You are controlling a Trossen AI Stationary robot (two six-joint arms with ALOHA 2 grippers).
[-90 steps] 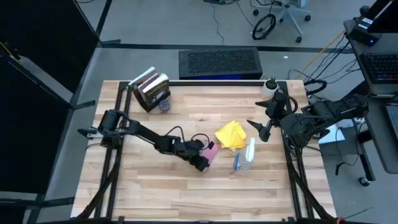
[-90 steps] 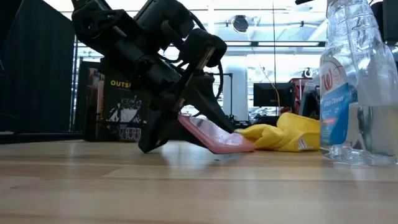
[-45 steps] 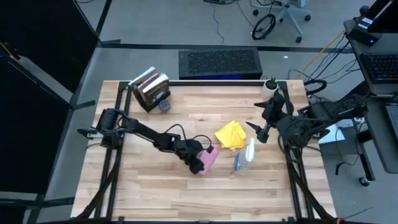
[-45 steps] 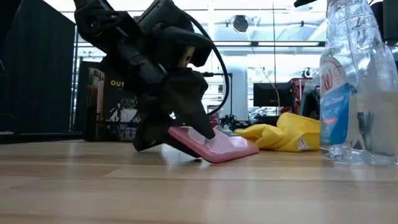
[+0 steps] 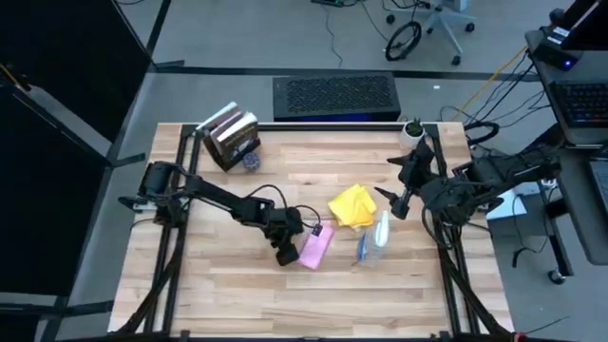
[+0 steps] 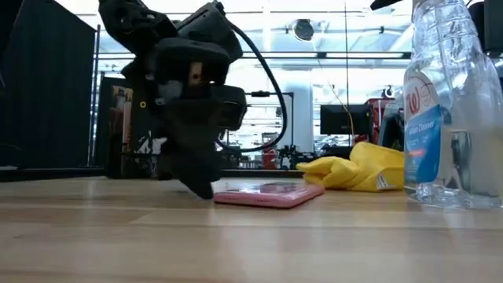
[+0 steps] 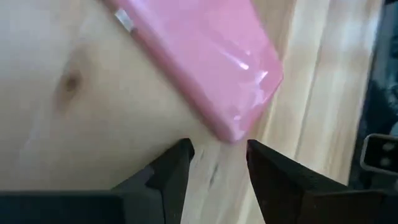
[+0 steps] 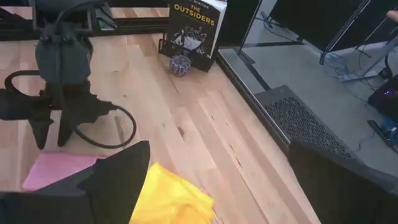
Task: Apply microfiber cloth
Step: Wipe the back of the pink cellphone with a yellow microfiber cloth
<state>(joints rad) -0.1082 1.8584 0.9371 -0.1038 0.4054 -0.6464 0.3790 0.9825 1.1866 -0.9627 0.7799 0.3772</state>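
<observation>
Plainly, my right claw (image 5: 389, 193), open and empty, hangs just right of the yellow cloth (image 5: 352, 206) at frame centre, nearer than the left.

a robotics lab or workshop: a pale wooden table (image 5: 285, 285) in a black metal frame, grey concrete floor (image 5: 237, 38), loose cables, a wheeled office chair (image 5: 442, 19), and computer monitors (image 6: 338, 119) behind.

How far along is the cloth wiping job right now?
Early stage. Done: the pink phone lies flat on the table, with the left gripper open at its end, holding nothing. In hand: the right gripper hangs beside the microfiber cloth, not gripping it. Left: picking up the cloth, which sits crumpled near the spray bottle, and wiping the phone.
</observation>
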